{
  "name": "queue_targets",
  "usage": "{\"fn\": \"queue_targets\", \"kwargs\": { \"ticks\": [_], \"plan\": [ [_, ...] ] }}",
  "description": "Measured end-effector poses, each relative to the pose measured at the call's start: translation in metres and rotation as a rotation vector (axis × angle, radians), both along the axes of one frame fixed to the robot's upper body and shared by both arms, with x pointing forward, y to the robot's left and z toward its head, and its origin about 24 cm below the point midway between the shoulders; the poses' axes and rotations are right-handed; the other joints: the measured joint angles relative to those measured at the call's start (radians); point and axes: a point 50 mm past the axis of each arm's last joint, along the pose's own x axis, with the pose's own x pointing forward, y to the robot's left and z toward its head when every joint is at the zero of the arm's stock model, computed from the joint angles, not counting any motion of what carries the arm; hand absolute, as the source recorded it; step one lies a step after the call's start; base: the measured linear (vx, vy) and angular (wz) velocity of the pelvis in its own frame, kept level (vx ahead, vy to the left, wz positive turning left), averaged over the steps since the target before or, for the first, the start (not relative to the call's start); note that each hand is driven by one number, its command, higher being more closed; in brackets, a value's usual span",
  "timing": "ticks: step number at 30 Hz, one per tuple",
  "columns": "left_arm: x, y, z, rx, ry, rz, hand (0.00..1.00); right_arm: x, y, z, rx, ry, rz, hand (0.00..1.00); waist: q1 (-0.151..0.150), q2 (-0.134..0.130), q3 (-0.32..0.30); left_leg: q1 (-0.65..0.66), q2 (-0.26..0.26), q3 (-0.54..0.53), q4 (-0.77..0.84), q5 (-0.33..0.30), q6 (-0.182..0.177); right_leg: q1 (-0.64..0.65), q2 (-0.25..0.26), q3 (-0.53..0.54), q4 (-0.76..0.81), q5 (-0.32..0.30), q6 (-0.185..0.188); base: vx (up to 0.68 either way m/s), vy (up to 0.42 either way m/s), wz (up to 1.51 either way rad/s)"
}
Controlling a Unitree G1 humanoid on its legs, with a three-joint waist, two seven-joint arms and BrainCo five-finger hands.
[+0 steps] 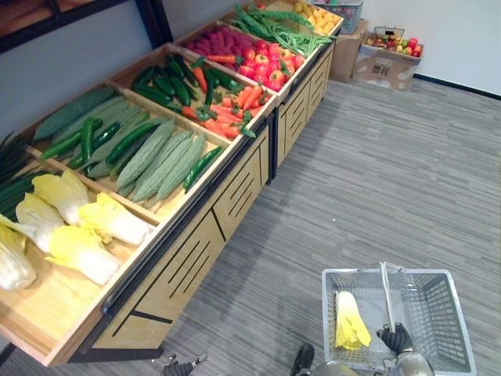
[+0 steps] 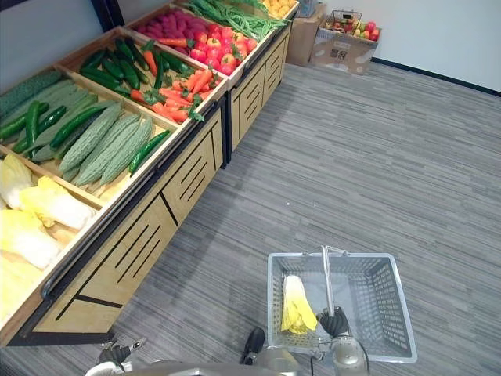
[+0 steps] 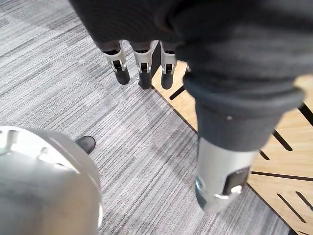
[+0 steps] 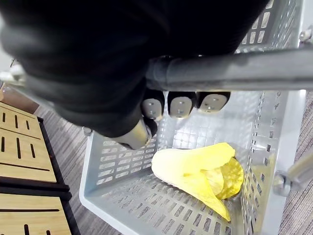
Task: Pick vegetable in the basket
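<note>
Right hand [image 4: 178, 104]: curled round the basket handle [image 4: 234, 68]. Basket [image 1: 438, 313] hangs beneath it. One cabbage [image 1: 350, 323] lies inside, parallel to the handle.
Left hand [image 3: 143, 58]: fingers relaxed, empty. It is the nearer hand to the shelf [image 1: 39, 309] cabbages [image 1: 82, 252], which lie above and outward of it.

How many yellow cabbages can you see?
6: five cabbages lie in the nearest wooden bin, one cabbage in the grey basket hanging from the right hand. More may be hidden past the view's edge.
</note>
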Motion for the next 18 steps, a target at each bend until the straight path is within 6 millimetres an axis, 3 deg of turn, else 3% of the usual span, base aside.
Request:
{"fn": "queue_targets", "kwargs": {
  "ticks": [2,4,7,9,10,11,12,14,18],
  "plan": [
    [-0.012,-0.009,-0.004,-0.025,0.027,0.012,0.0,0.007,-0.003,0.003,0.0,-0.019,-0.016,1.0,0.011,-0.008,0.005,-0.056,-0.048,-0.261,0.06,-0.024,0.012,-0.023,-0.02,0.103,0.045,-0.004,-0.008,0.01,0.067,-1.28],
    [-0.028,-0.024,-0.009,-0.066,0.061,0.027,0.0,0.012,-0.009,0.007,-0.018,-0.03,-0.006,1.0,0.029,0.01,-0.002,-0.069,-0.17,-0.543,-0.025,-0.079,0.001,-0.081,-0.025,0.258,0.065,0.0,-0.001,-0.01,0.095,-1.91],
    [-0.029,-0.027,-0.01,-0.073,0.051,0.03,0.0,-0.002,-0.017,0.002,-0.015,0.023,-0.052,1.0,0.027,0.04,-0.016,-0.086,-0.193,-0.698,-0.132,-0.091,0.0,-0.108,-0.007,0.359,0.056,0.017,0.025,0.0,0.115,-1.24],
    [-0.03,-0.029,-0.01,-0.078,0.048,0.03,0.0,-0.011,-0.022,-0.001,-0.006,0.037,-0.106,1.0,0.024,0.06,-0.028,-0.086,-0.19,-0.739,-0.194,-0.083,-0.004,-0.115,0.0,0.389,0.052,0.026,0.04,0.0,0.207,-0.84],
    [-0.029,-0.034,-0.011,-0.087,0.041,0.029,0.0,-0.018,-0.028,-0.001,-0.015,0.042,-0.153,1.0,0.024,0.099,-0.046,-0.098,-0.168,-0.768,-0.232,-0.068,-0.015,-0.126,0.022,0.401,0.049,0.037,0.054,0.02,0.297,-0.85],
    [-0.026,-0.034,-0.01,-0.085,0.037,0.021,0.0,-0.024,-0.025,-0.004,-0.007,0.06,-0.175,1.0,0.025,0.107,-0.053,-0.099,-0.173,-0.755,-0.222,-0.098,-0.026,-0.118,0.017,0.418,0.029,0.057,0.063,0.03,0.254,-0.62],
    [-0.025,-0.033,-0.01,-0.079,0.033,0.01,0.0,-0.024,-0.023,-0.005,-0.003,0.055,-0.176,1.0,0.02,0.108,-0.063,-0.102,-0.182,-0.747,-0.225,-0.104,-0.016,-0.112,0.004,0.413,0.011,0.064,0.073,0.07,0.27,-0.45],
    [-0.02,-0.03,-0.008,-0.062,0.014,-0.014,0.0,-0.032,-0.013,-0.01,0.025,0.07,-0.204,1.0,0.015,0.078,-0.065,-0.081,-0.229,-0.708,-0.246,-0.106,0.0,-0.105,-0.048,0.419,-0.018,0.098,0.093,0.1,0.258,-0.25],
    [-0.018,-0.031,-0.008,-0.063,0.014,-0.037,0.0,-0.041,-0.009,-0.014,0.046,0.083,-0.275,1.0,0.004,0.07,-0.071,-0.023,-0.262,-0.7,-0.281,-0.105,0.001,-0.082,-0.067,0.427,-0.014,0.1,0.096,0.15,0.15,-0.09]
  ]
}}
